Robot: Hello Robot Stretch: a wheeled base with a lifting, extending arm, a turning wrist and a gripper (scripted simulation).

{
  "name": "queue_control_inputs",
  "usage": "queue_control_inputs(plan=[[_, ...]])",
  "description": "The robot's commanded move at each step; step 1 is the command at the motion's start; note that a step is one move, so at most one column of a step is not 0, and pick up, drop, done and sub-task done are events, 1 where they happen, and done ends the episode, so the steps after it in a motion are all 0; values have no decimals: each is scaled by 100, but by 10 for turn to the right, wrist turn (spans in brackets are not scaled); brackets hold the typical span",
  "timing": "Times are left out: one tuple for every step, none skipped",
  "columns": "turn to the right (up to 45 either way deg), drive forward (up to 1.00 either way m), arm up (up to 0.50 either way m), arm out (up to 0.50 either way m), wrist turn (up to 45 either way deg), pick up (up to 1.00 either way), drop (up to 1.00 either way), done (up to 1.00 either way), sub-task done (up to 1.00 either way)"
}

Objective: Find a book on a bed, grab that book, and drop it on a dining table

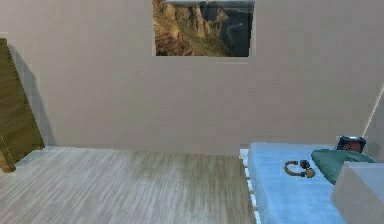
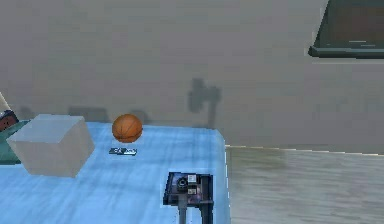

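The gripper is low in the middle of the arm side view, above the blue bed. I cannot tell its state or whether it holds anything. A small flat dark thing, perhaps the book, lies up-left, just below an orange ball. A careless reach could hit the ball and shift this thing away.

Smooth matt blue cloth over the bed; grey-brown wood grain along the floor; slight sheen on the orange ball; flat matt wall

Ball, grey box block bed; floor free.
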Motion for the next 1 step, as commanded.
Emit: queue_control_inputs(plan=[[0, 0, 0, 0, 450, 0, 0, 0, 0]])
